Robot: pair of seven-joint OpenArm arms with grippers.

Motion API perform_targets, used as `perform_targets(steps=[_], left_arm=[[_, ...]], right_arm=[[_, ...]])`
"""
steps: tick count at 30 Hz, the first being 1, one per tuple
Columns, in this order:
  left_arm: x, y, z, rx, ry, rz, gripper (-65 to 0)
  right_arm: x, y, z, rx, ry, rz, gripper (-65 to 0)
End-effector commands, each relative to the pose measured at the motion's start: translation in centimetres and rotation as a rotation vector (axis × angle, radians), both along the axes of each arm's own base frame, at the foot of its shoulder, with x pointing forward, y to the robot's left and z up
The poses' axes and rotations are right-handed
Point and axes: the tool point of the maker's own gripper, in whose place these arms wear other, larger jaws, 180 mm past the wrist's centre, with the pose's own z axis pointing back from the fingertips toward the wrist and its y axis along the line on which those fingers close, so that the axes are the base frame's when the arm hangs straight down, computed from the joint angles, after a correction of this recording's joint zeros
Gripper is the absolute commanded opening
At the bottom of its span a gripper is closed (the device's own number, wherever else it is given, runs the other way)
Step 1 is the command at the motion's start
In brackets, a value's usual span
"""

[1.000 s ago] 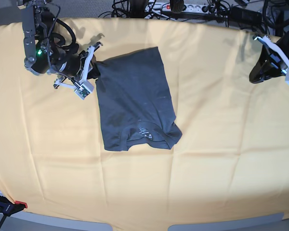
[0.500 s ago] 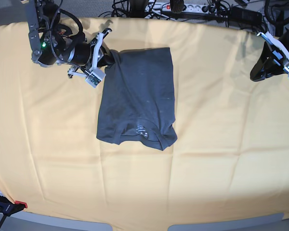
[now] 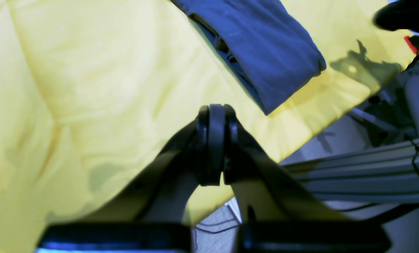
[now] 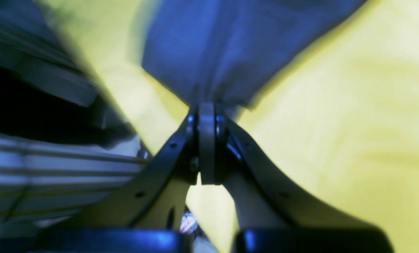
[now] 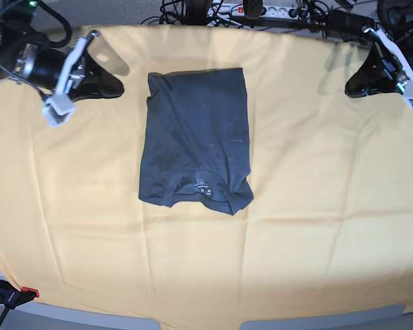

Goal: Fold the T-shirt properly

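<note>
The dark slate-grey short-sleeved cotton T-shirt (image 5: 196,141) lies folded to a long panel on the yellow cloth-covered desk (image 5: 316,206), neck end toward the near edge. It looks light, soft and limp, so it will sag and crease when lifted. The two far corners seem the best hold. The right claw (image 5: 110,88) and the left claw (image 5: 352,88) are both clenched on nothing, apart from it.

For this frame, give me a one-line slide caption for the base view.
Folded grey T-shirt lies on the yellow tablecloth, both grippers shut and clear at the far corners.
</note>
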Motion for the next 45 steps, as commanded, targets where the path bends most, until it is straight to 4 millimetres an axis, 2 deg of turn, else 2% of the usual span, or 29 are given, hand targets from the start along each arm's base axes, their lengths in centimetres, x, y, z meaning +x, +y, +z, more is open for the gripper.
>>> perform_targets(steps=[1,6,11,17,22,26,27,30,36,41,45], left_arm=[[-0.3,-0.2,0.6,-0.001,-0.012,-0.019,-65.0],[-2.1,-0.2,-0.8,0.009,0.075,-0.024,-65.0],[-5.3,-0.1,-2.8,0.035,0.219,-0.042,-65.0],[-12.3,-0.7,-4.6,0.051,0.479,-0.079,-65.0],[-18.1,-1.1,-5.1,0.029,0.693,-0.09,-65.0],[-21.7,-2.7,-6.3,-0.069,0.843,-0.108,-65.0],[-22.7,-2.9,-7.2,-0.081,0.887,-0.107,-65.0],[-24.7,-3.9,-10.7,-0.119,0.961,-0.066,-65.0],[-26.7,-4.8,-20.1,-0.121,1.049,0.018,-65.0],[-26.4,-4.7,-29.1,-0.068,0.994,0.199,-65.0],[-24.7,-4.5,-34.1,-0.016,0.9,0.259,-65.0]], right_arm=[[0.4,-1.3,0.8,-0.02,-0.036,-0.041,-65.0],[-1.2,-5.9,0.5,-0.123,0.001,-0.169,-65.0],[-5.1,-8.4,-1.1,-0.188,0.133,-0.23,-65.0],[-12.3,-8.7,-3.4,-0.224,0.381,-0.219,-65.0],[-18.5,-9.0,-4.7,-0.225,0.611,-0.217,-65.0],[-22.4,-8.6,-7.3,-0.129,0.799,-0.243,-65.0],[-23.7,-8.5,-8.6,-0.129,0.86,-0.243,-65.0],[-25.9,-8.4,-12.8,-0.129,0.961,-0.282,-65.0],[-29.2,-8.0,-21.1,-0.203,1.098,-0.302,-65.0],[-29.0,-8.2,-27.0,-0.251,1.056,-0.369,-65.0],[-27.5,-8.4,-30.4,-0.309,0.986,-0.351,-65.0]])
